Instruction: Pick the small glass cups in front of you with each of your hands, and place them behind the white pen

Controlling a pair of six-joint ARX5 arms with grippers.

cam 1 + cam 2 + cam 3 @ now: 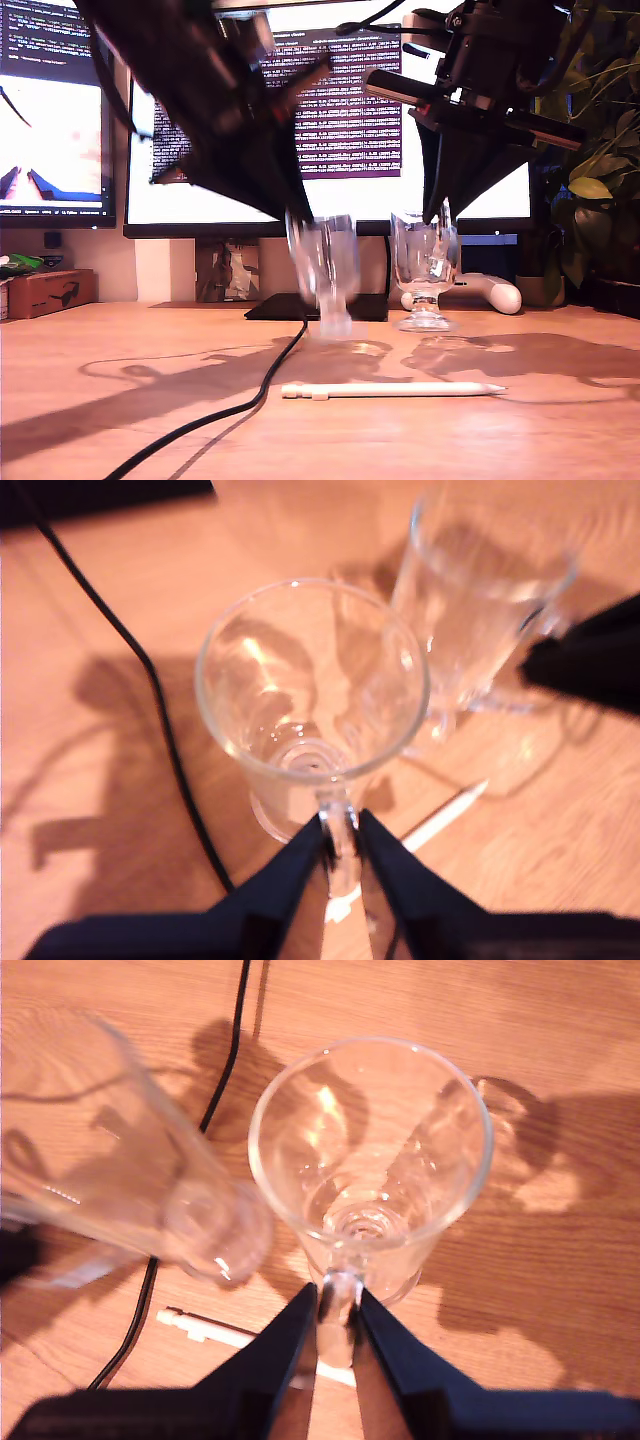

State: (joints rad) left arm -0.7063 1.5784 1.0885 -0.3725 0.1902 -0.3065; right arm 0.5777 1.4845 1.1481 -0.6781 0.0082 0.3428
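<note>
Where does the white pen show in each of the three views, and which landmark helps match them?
Exterior view: the white pen lies flat, low and slightly right of centre.
First wrist view: a slanted strip beyond my first gripper, which grips the first glass cup.
Second wrist view: its notched end beside my second gripper, which grips the second glass cup.
Shared landmark: the black cable.

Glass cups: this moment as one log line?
my first hand: shut on first cup, tilted | my second hand: shut on second cup, upright | white pen: on table
</note>
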